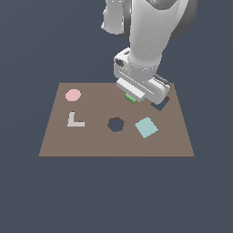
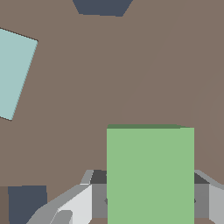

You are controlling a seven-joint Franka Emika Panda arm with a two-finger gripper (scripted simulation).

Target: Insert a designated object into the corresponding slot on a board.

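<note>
The designated object, a small bright-green square block (image 1: 130,98) (image 2: 150,170), sits between the fingers of my gripper (image 1: 132,96) (image 2: 150,194), which is shut on it. Grey fingers (image 2: 99,194) press against both of its sides. This is over the far part of the brown board (image 1: 91,141) (image 2: 109,78). The slot (image 1: 160,104) (image 2: 26,203), a dark navy square cut-out, lies just toward the exterior view's right of the block. The hand hides part of it. I cannot tell whether the block touches the board.
A pale teal square tile (image 1: 146,127) (image 2: 15,74) and a dark hexagonal hole (image 1: 116,124) (image 2: 103,6) lie on the board's near half. A pink disc (image 1: 73,95) and a grey L-shape (image 1: 74,120) are at the exterior view's left.
</note>
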